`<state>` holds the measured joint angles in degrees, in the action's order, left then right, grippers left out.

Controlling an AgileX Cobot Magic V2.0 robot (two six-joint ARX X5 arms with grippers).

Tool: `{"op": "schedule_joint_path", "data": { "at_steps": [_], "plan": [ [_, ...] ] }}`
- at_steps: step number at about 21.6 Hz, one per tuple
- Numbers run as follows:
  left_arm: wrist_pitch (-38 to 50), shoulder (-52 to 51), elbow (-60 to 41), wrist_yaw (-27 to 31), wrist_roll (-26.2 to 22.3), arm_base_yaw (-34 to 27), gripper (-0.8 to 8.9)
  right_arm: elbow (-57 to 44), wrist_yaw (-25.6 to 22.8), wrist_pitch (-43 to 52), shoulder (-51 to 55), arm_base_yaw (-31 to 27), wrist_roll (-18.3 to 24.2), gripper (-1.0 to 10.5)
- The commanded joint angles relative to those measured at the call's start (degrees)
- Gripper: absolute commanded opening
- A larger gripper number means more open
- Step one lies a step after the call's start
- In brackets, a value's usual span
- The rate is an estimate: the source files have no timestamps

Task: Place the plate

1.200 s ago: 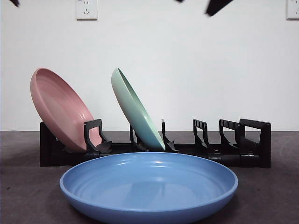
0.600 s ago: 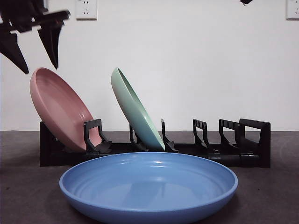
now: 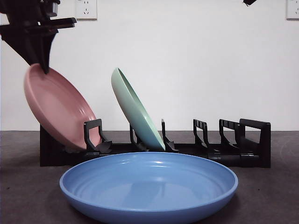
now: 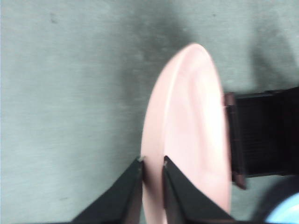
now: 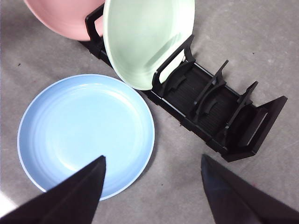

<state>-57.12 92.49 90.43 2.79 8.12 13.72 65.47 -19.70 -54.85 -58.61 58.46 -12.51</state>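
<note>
While racked, smooth round pink plate (image 4: 187, 140) | left end effector (image 4: 153, 164) apparently pinching rim | right end effector (image 5: 152, 163) spread wide

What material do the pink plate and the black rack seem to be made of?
Pink plate: probably melamine or glazed ceramic; smooth, even color with a soft sheen, not settled by the look. Rack: likely molded plastic; matte black, with thin shaped dividers. The left gripper grips the pink plate's rim.

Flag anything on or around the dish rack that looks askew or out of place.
The left gripper pinches the pink plate by its top rim. The blue plate lies flat before the rack, unslotted.
</note>
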Motion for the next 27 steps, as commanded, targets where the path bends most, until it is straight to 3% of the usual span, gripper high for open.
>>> {"op": "schedule_joint_path", "data": {
  "at_steps": [1,7,18,27],
  "plan": [
    [-0.3,0.9,4.1,1.9,-1.6,0.6,0.16,1.1,-0.3,0.0,-0.5,0.6,-1.0,3.2],
    [-8.2,0.9,12.1,9.9,-4.5,0.5,0.16,1.1,-0.3,-1.0,-0.5,0.6,-1.0,3.2],
    [-19.0,-4.1,15.1,9.9,-5.7,-0.8,0.16,1.1,-6.5,-5.9,-0.4,0.6,-1.0,3.2],
    [-17.8,-14.2,7.6,6.6,-4.1,-2.6,0.15,1.1,-9.9,-3.3,1.6,0.0,-1.3,3.1]
  ]
}}
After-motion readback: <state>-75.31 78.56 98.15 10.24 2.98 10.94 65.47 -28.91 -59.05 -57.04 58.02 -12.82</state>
